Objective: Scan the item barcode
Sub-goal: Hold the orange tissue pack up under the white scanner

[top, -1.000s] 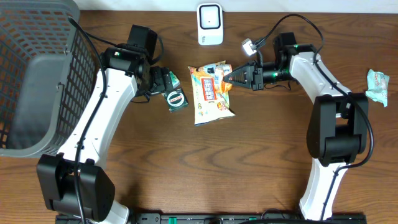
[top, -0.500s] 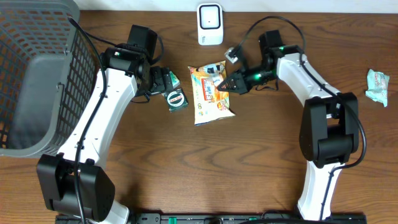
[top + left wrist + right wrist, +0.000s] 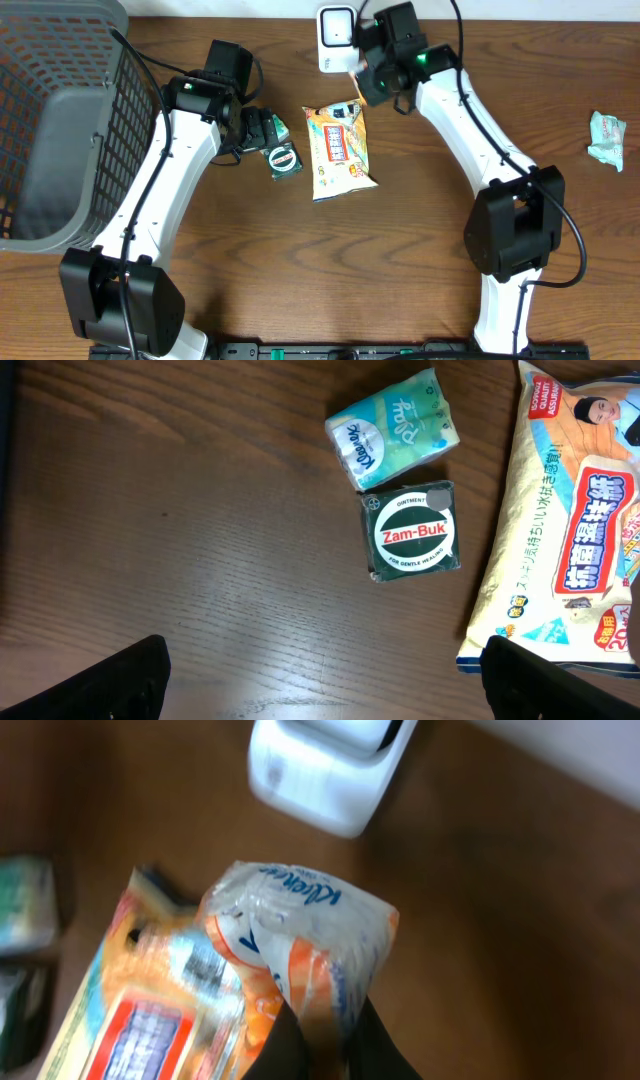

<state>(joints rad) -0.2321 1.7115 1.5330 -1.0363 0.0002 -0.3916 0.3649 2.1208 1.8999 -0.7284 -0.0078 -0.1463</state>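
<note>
Right gripper [image 3: 322, 1020] is clenched on the lower edge of a small packet [image 3: 300, 930], wrapped in clear and orange film with blue lettering. It holds the packet up over the top end of a large orange pouch [image 3: 340, 150]. We note that the held packet sits just below the white scanner [image 3: 337, 38], which stands at the far edge of the table [image 3: 420, 250]. In the right wrist view the 2 are near but apart. We cannot tell whether a barcode faces the scanner. The pouch lies flat on the wood, printed side up.

Left gripper [image 3: 325, 690] is released. Its 2 fingers are spread wide at the lower corners of the left wrist view and grasp nothing. It hangs over a green Zam-Buk box [image 3: 412, 532] and a teal tissue pack [image 3: 393, 425], which lie just beside each other, the box close to the pouch's edge.

A grey mesh basket [image 3: 60, 120] occupies the table's left end. 1 pale green packet [image 3: 607, 135] lies at the right edge, well apart from the other goods.
</note>
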